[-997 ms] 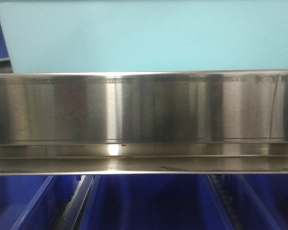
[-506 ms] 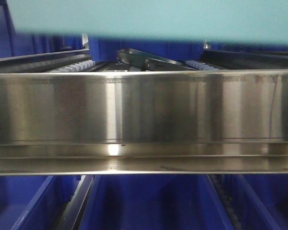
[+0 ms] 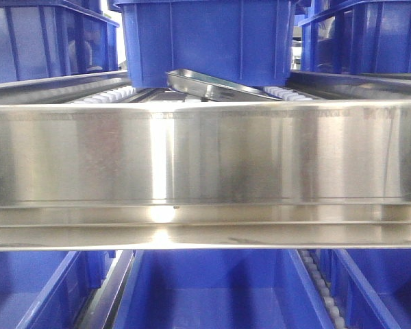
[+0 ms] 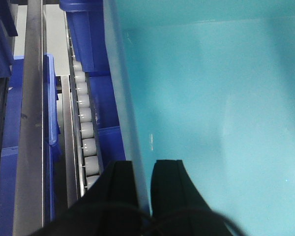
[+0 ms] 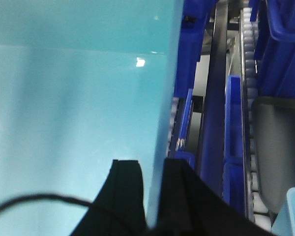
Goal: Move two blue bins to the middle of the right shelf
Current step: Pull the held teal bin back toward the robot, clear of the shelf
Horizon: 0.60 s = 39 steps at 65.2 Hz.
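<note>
The left gripper (image 4: 143, 189) is clamped on the left side wall of the aqua bin (image 4: 211, 123), one black finger (image 4: 119, 184) outside the wall and the other inside. The right gripper (image 5: 155, 196) pinches the opposite wall the same way, so the bin hangs between the two (it may be two tubs nested; the views are too close to say). Its open top faces the wrists, with the floor showing. Each gripped wall runs straight ahead of the fingertips to a far end wall, so the long axis appears to lie ahead of the grippers. Just outboard of the left gripper lies a roller lane (image 4: 86, 132), then a grey rail (image 4: 32, 123), with dark blue crates (image 4: 86, 34) ahead and outboard, close to the bin's wall. Outboard of the right gripper stand more dark blue crates, a dark rail (image 5: 211, 108) and a grey tub (image 5: 280, 147), leaving only a narrow gap beside the wall. In the front view the stainless front rail (image 3: 205, 154) spans the full width, with dark blue crates standing behind and above it.
</note>
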Motion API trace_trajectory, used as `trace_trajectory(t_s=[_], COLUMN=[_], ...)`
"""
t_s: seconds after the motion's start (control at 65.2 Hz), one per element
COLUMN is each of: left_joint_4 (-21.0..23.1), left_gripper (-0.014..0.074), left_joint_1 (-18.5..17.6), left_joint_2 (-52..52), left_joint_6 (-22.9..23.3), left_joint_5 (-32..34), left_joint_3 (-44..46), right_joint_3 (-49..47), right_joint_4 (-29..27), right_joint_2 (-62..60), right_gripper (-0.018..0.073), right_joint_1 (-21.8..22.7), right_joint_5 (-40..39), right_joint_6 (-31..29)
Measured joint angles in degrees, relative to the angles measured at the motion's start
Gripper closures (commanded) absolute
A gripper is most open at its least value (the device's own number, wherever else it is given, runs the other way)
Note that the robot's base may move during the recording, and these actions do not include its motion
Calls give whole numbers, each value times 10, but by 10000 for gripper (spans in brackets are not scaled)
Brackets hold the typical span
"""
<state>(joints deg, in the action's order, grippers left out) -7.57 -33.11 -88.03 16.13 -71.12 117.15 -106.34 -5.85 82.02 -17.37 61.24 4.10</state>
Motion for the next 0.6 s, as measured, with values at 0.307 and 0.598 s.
trace_trajectory(t_s=[0.307, 0.598], left_joint_4=[1, 2], left_gripper=[707, 707], left_joint_1=[0, 0], left_joint_2=[0, 0], left_joint_6=[0, 1], left_joint_5=[0, 0], left_joint_3=[1, 1], right_joint_3=[-1, -1], right_joint_4=[0, 0], right_joint_2=[0, 0], right_gripper=[711, 711], right_joint_1=[0, 0], right_joint_5=[5, 5], right_joint_6=[0, 0])
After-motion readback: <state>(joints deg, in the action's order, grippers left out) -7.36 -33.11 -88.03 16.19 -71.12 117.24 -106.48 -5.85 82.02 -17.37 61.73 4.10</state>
